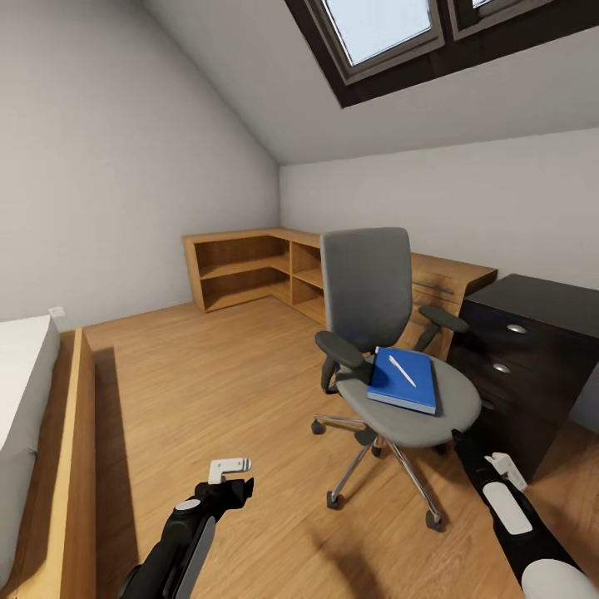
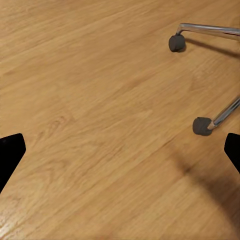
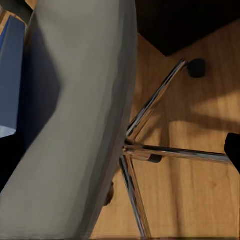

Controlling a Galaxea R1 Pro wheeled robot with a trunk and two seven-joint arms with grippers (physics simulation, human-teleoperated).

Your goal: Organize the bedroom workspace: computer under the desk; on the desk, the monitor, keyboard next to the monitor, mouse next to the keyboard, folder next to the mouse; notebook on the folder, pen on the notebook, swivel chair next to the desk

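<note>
At the far left of the head view a bed (image 1: 21,416) with a wooden side rail borders the wood floor (image 1: 208,391), and the left gripper (image 1: 226,476) hangs low over the bare boards, its jaws spread wide apart and holding nothing. Farther right, low wooden shelves (image 1: 249,270) line the back wall, and the grey swivel chair (image 1: 391,333) stands in front of them with a blue folder (image 1: 405,379) flat on its seat and a white pen (image 1: 403,370) lying on top. Right of the chair stands a black drawer cabinet (image 1: 524,358), and the right gripper (image 1: 474,453) sits close beside the seat's edge, though I cannot tell whether its fingers are spread or closed.
</note>
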